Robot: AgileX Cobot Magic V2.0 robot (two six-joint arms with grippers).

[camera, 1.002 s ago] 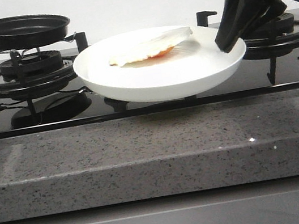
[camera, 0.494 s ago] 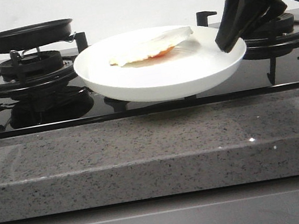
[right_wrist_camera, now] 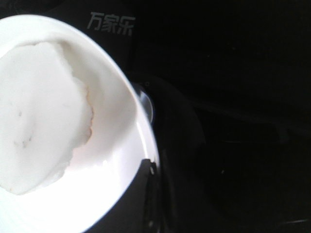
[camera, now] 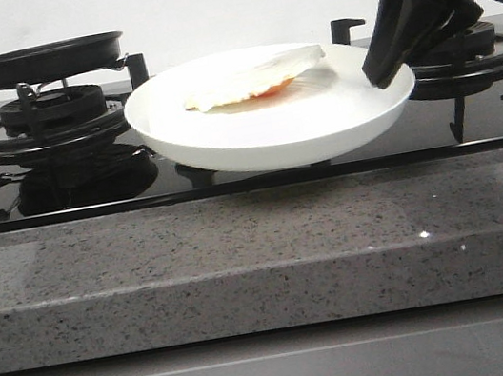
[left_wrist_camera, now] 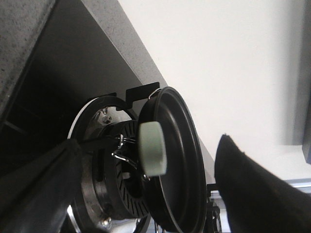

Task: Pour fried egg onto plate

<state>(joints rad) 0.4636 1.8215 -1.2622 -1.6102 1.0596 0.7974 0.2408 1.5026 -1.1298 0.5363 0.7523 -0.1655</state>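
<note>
now my right gripper (camera: 384,69) grips the plate (camera: 271,132), fried egg (camera: 252,77) on it.
left gripper (left_wrist_camera: 146,194) fingers spread, frying pan (camera: 42,61) on burner.

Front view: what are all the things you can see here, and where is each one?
fried egg: one, white with orange-red yolk, lying on the plate
plate: one, white, held up between the burners
frying pan: one, black, pale handle tip, on the left burner
burners: two, black, left and right on the stove
counter edge: one, speckled grey, in front
right gripper: one, black, shut on the plate's right rim
</note>
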